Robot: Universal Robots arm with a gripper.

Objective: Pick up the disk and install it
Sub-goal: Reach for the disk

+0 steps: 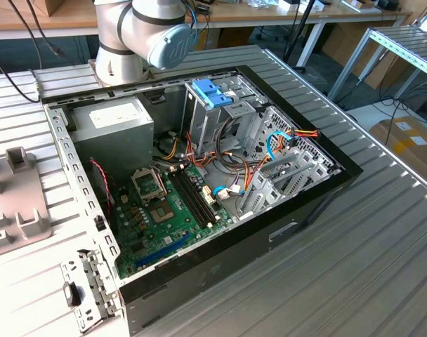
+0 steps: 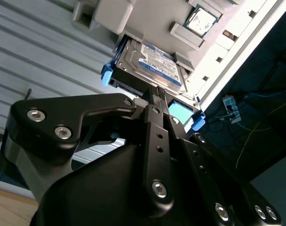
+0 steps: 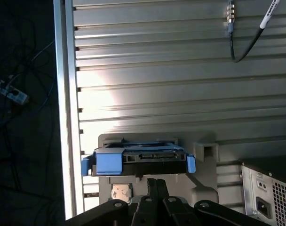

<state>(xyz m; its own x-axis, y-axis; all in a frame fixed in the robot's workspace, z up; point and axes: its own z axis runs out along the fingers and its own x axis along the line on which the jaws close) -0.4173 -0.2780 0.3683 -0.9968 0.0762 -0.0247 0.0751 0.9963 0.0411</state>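
Lying in a grey holder (image 2: 110, 14), the disk (image 2: 152, 61) is shown by its labelled face in the second wrist view and by its connector edge in the first wrist view. The gripper (image 2: 157, 93), fingers drawn together on nothing, is held just beside the disk's near edge. The open computer case (image 1: 220, 260) is seen in the exterior view.

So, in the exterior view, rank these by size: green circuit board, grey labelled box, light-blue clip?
Largest: green circuit board.
Then: grey labelled box.
Smallest: light-blue clip, though it sits farther from the camera.

The ribbed table (image 1: 368, 246) carries a computer case (image 1: 220, 263) and grey fixture (image 1: 17, 210).
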